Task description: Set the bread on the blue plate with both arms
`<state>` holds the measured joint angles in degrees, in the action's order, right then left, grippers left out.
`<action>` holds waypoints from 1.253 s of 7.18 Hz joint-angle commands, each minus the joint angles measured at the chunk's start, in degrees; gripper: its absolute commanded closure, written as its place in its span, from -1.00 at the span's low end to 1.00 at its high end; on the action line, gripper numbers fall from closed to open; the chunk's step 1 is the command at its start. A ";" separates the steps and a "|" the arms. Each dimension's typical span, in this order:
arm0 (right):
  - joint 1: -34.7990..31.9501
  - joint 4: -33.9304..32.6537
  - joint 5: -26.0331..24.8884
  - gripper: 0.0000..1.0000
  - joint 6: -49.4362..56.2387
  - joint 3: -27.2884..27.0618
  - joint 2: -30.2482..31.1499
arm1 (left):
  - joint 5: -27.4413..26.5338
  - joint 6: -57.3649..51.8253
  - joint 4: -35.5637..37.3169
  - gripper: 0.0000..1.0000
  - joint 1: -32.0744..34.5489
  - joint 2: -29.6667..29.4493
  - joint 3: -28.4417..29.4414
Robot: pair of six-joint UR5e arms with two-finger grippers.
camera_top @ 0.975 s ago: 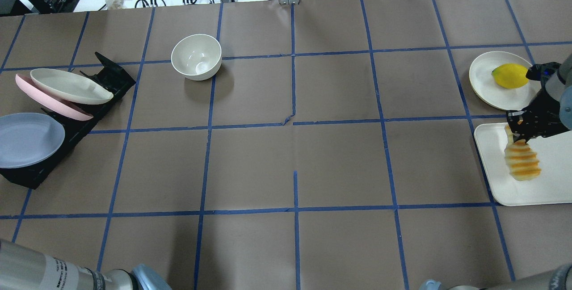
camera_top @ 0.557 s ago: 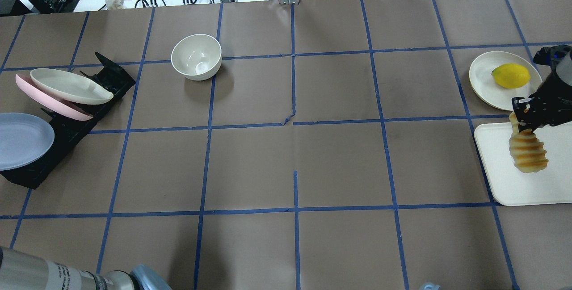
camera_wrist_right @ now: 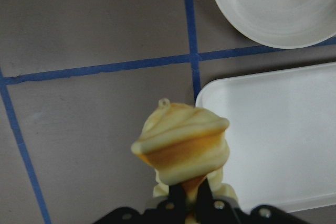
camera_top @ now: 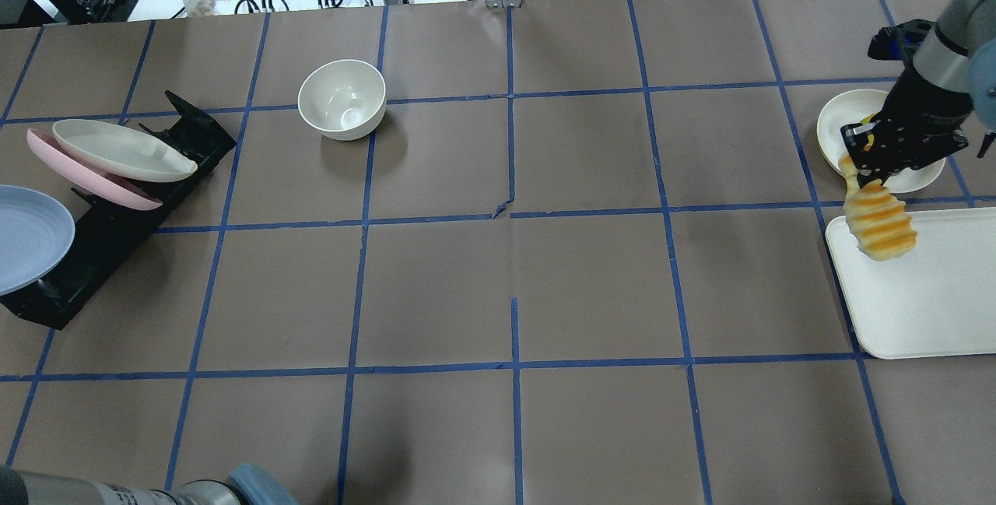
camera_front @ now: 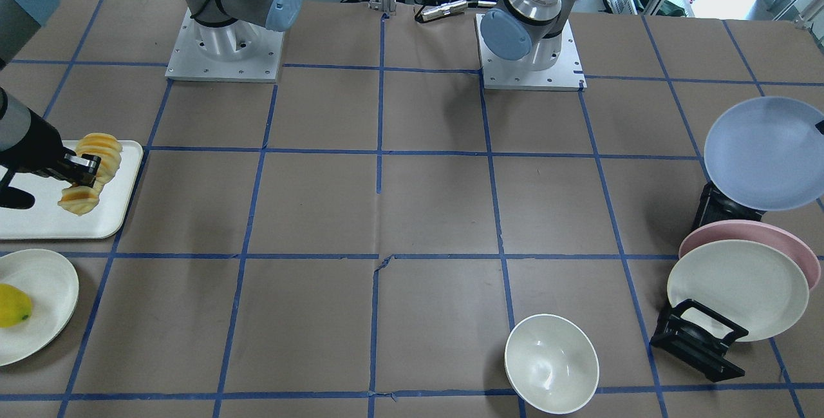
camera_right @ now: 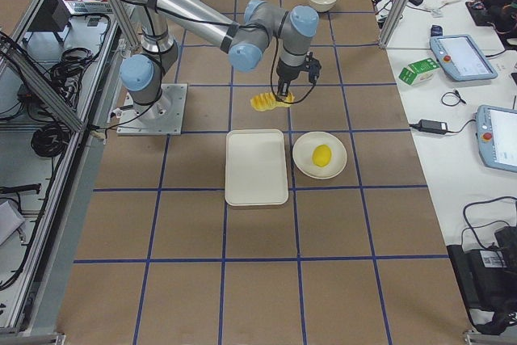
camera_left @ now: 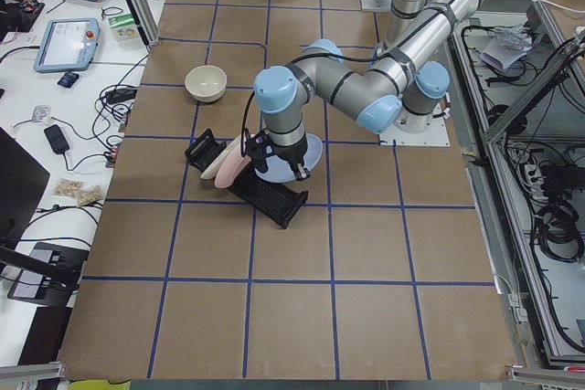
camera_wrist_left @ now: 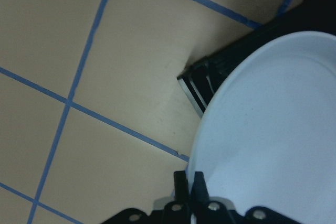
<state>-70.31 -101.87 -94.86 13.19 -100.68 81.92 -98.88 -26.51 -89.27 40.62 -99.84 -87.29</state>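
My right gripper (camera_top: 864,170) is shut on one end of the bread (camera_top: 879,225), a ridged yellow-orange loaf. The loaf hangs in the air over the far left corner of the white tray (camera_top: 934,310). It also shows in the right wrist view (camera_wrist_right: 184,142) and the front view (camera_front: 90,173). My left gripper (camera_wrist_left: 190,187) is shut on the rim of the blue plate (camera_wrist_left: 273,129). The plate (camera_top: 23,236) is held tilted above the near end of the black rack (camera_top: 124,233), at the overhead view's left edge. It also shows in the front view (camera_front: 766,154).
A pink plate (camera_top: 78,170) and a cream plate (camera_top: 124,149) lean in the rack. A white bowl (camera_top: 342,99) stands at the far middle left. A lemon (camera_front: 13,305) lies on a cream plate (camera_front: 45,289) beyond the tray.
My right gripper has lifted the bread off the tray and carried it farther and to the left. The blue plate has moved left, partly out of the overhead view.
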 commanded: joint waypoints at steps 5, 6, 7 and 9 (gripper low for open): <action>-14.94 1.50 4.25 1.00 -20.48 0.75 1.32 | 19.94 29.81 7.17 1.00 37.62 0.90 -10.50; -14.94 1.59 4.60 1.00 -21.79 1.36 1.14 | 21.87 37.76 19.62 1.00 44.13 -1.03 -15.14; -15.03 1.59 4.69 1.00 -21.89 1.36 0.79 | 22.32 39.93 33.93 1.00 49.33 -3.06 -20.67; -15.12 0.98 5.30 1.00 -22.16 1.45 0.70 | 22.50 41.79 48.10 1.00 53.32 -6.32 -29.22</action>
<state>-85.33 -100.41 -89.81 -8.67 -99.29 82.70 -76.61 13.58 -49.87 90.74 -104.22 -111.06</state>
